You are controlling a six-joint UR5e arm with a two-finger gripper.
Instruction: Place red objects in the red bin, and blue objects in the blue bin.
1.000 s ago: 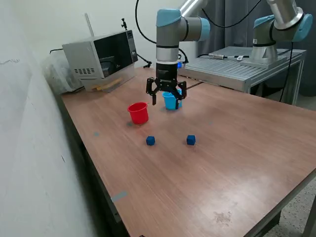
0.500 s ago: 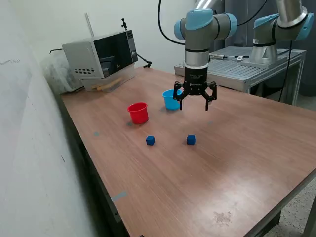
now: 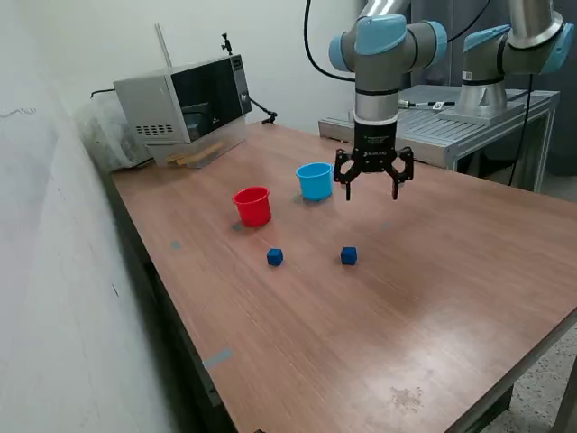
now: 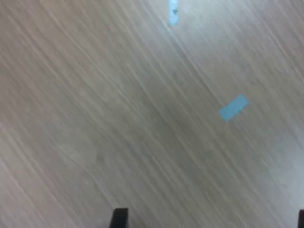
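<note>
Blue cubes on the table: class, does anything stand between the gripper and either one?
Nothing visible does. The gripper hangs open above bare table; both blue cubes sit apart, with the cups behind them.

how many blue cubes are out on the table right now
2. One blue cube lies in front of the red cup; the other lies toward the exterior view's right of it. Cup interiors aren't visible.
</note>
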